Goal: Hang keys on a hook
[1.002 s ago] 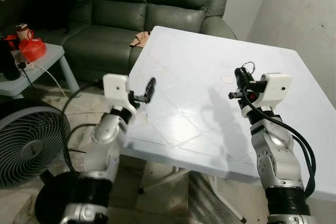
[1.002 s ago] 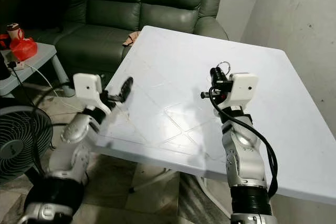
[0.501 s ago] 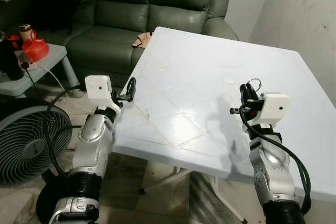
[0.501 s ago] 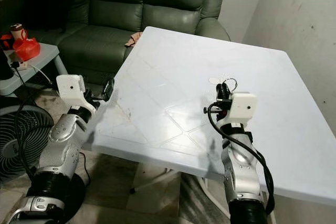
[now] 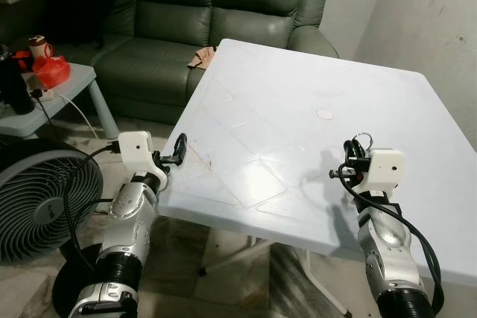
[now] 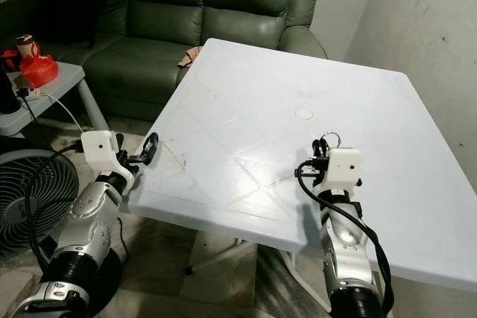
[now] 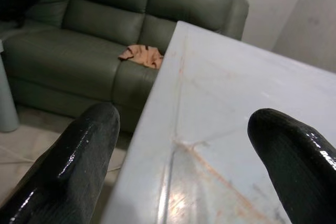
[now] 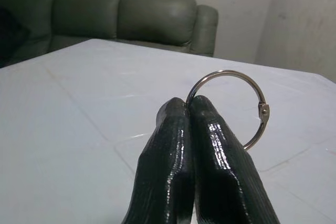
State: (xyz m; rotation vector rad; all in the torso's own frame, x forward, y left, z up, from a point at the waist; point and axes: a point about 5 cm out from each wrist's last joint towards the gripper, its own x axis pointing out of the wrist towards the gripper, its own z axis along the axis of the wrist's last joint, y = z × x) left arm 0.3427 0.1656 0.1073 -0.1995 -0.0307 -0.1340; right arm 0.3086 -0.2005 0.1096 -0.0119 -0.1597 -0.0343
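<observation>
- Right wrist view: right gripper (image 8: 190, 109) pinches the key ring (image 8: 227, 108), carry step.
- Left gripper (image 7: 181, 145) gapes, empty, beside the table (image 5: 298, 109).
- Next: find a hook.

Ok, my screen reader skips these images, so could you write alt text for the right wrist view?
The right gripper has its two black fingers pressed together on a silver key ring, which stands up above the fingertips. Beyond it spreads the white table, with a green sofa and a pale wall behind.
</observation>
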